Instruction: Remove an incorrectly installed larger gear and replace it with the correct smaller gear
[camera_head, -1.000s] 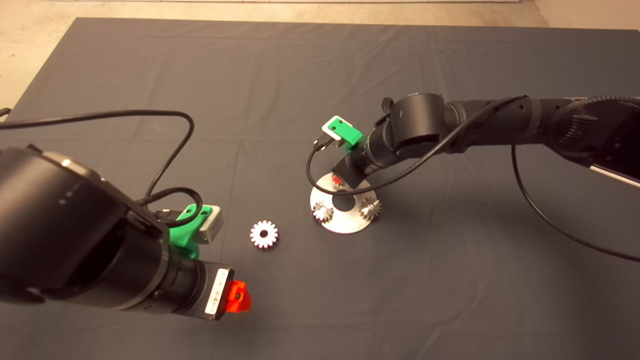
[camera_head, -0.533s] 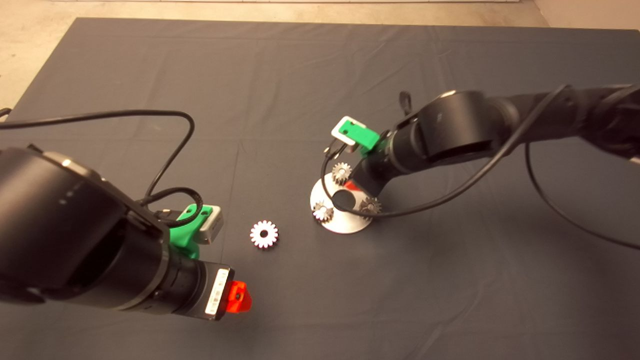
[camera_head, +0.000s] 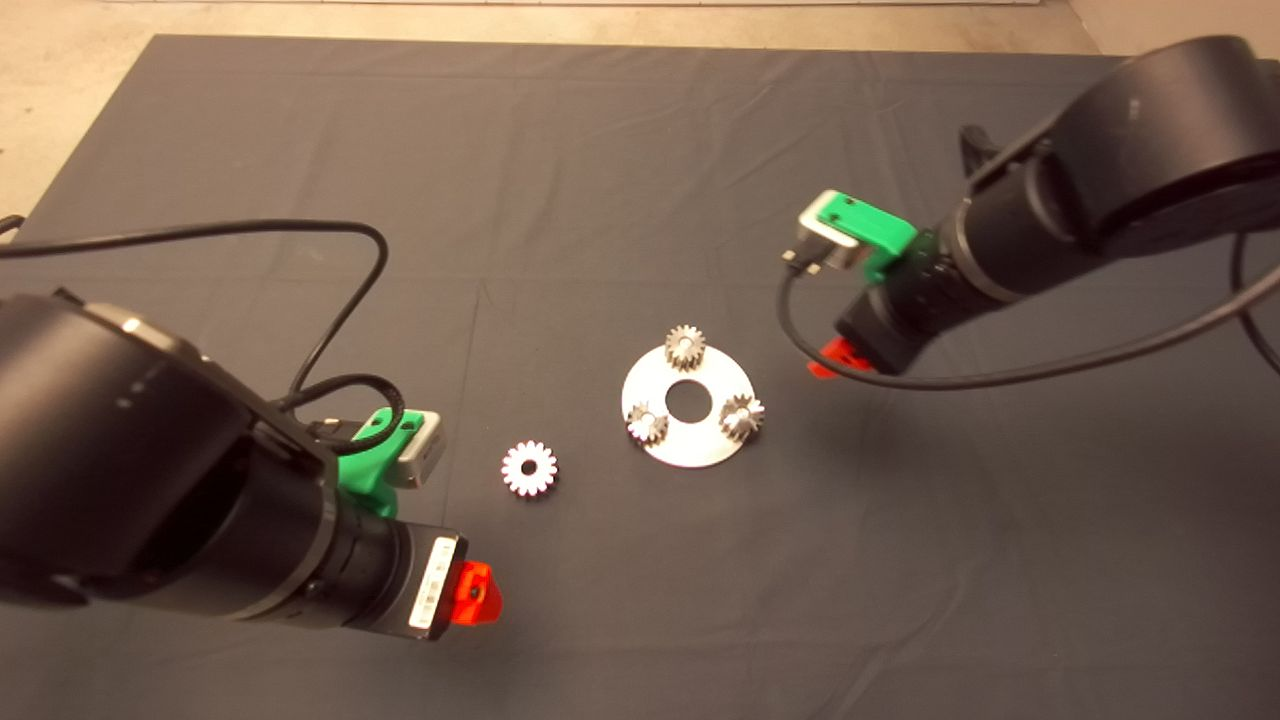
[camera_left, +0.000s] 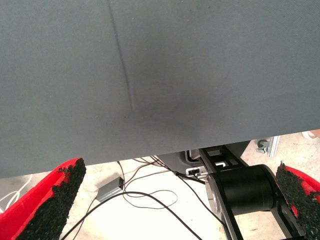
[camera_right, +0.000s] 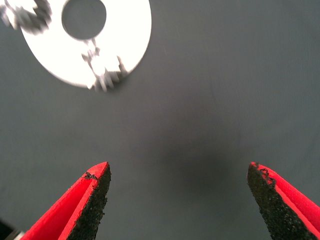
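Observation:
The larger gear (camera_head: 528, 468), bright silver-white, lies flat on the mat to the left of the round silver plate (camera_head: 695, 447). The smaller gear (camera_head: 686, 346) sits on the plate's far edge, and two shinier small gears (camera_head: 647, 425) (camera_head: 741, 416) sit on its near side. My right gripper (camera_head: 835, 360) hangs to the right of the plate, off it. In the right wrist view that gripper (camera_right: 180, 200) is open and empty, with the plate (camera_right: 130, 30) beyond its fingers (camera_right: 95, 200). My left gripper (camera_head: 475, 593) is parked low at the left, below the larger gear. It is open (camera_left: 175, 200) and holds nothing.
The dark mat (camera_head: 640, 150) covers the table, and bare floor shows beyond its far edge. Black cables loop from both wrists; the left one arcs over the mat at the left (camera_head: 350, 260). The left wrist view shows the mat's edge with cables and a black frame (camera_left: 240, 190) below.
The right gripper let go of the smaller gear on the plate's far edge, then drew back up and to the right. The left arm and the larger gear have not moved.

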